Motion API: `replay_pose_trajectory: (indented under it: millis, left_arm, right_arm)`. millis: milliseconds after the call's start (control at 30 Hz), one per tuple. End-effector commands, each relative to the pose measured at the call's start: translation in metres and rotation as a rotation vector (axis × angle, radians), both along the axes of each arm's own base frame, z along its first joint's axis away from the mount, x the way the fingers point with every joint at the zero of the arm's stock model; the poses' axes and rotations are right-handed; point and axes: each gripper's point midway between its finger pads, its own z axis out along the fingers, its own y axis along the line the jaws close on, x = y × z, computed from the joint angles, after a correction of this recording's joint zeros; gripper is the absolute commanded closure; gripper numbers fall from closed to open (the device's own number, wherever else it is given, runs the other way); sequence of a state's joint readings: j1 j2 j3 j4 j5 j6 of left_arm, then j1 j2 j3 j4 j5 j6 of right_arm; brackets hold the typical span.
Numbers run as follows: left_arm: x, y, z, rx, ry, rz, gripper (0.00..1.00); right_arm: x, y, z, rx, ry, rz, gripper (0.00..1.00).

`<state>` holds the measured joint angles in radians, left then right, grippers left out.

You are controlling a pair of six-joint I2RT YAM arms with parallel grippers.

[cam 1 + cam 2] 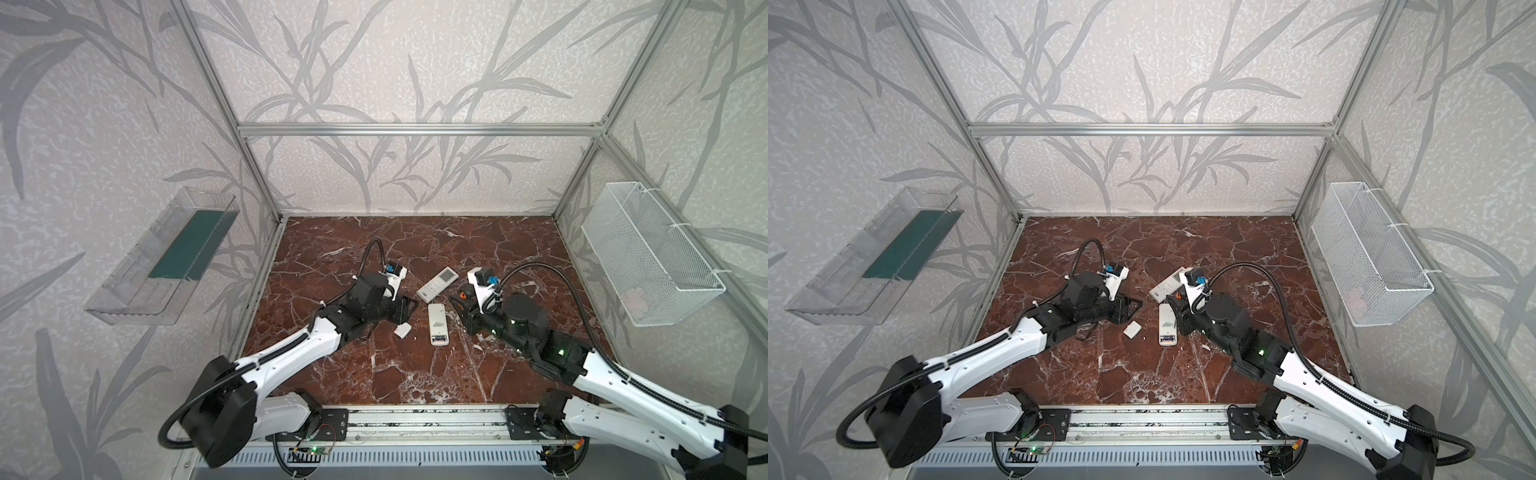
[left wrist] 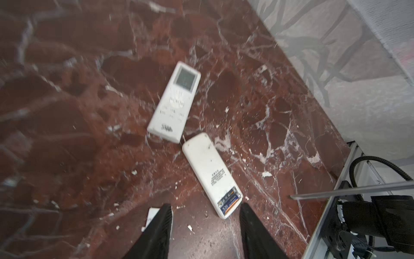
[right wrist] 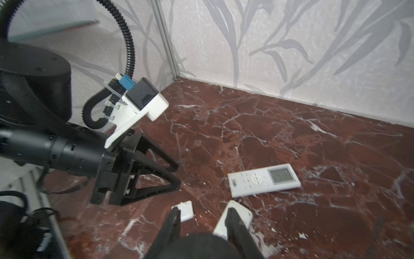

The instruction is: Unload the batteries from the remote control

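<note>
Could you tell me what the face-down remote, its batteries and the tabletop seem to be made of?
Face-down remote: matte white plastic, by its smooth moulded shell. Batteries: likely metal cells in glossy blue-and-orange wrap. Tabletop: polished red-brown marble or a printed imitation, white-veined with faint sheen.

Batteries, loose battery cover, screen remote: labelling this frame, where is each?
batteries (image 2: pixel 229 199): left wrist view, exposed cells in the open compartment
battery cover (image 1: pixel 402 331): in a top view, its flat middle
screen remote (image 2: pixel 174 104): left wrist view, its keypad
</note>
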<state>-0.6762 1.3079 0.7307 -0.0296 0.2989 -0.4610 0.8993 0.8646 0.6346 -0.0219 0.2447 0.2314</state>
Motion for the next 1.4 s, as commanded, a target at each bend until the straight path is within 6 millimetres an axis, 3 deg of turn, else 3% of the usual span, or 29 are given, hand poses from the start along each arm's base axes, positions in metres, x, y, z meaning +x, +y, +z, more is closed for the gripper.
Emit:
replay_pose_trajectory:
  millis: [0,267,433,767,967,1167,1367]
  left_arm:
    - [-0.013,-0.013,-0.022,-0.071,0.161,0.065,0.51]
    - [-0.034,-0.036,-0.067,-0.113,0.285,0.068,0.50]
    - [-0.044,-0.055,-0.081,-0.156,0.334,0.033,0.67]
    - [-0.044,-0.076,-0.095,-0.239,0.378,0.011,0.74]
    - [-0.042,-0.080,-0.093,-0.255,0.376,0.016,0.75]
    - [-0.038,-0.072,-0.087,-0.238,0.349,0.056,0.65]
    - [-0.035,-0.073,-0.093,-0.231,0.361,0.074,0.64]
  right_arm:
    - [0.015,-0.011,0.001,-0.011,-0.096,-0.122,1.00]
    - [0.025,-0.017,-0.011,0.080,-0.062,-0.237,1.00]
    - [0.027,-0.027,-0.023,0.138,-0.055,-0.301,1.00]
    - [0.029,-0.037,-0.032,0.188,0.038,-0.343,1.00]
    - [0.033,-0.038,-0.038,0.187,0.074,-0.331,1.00]
    - [0.032,-0.029,-0.039,0.185,0.085,-0.285,1.00]
    - [0.030,-0.021,-0.039,0.171,0.054,-0.231,1.00]
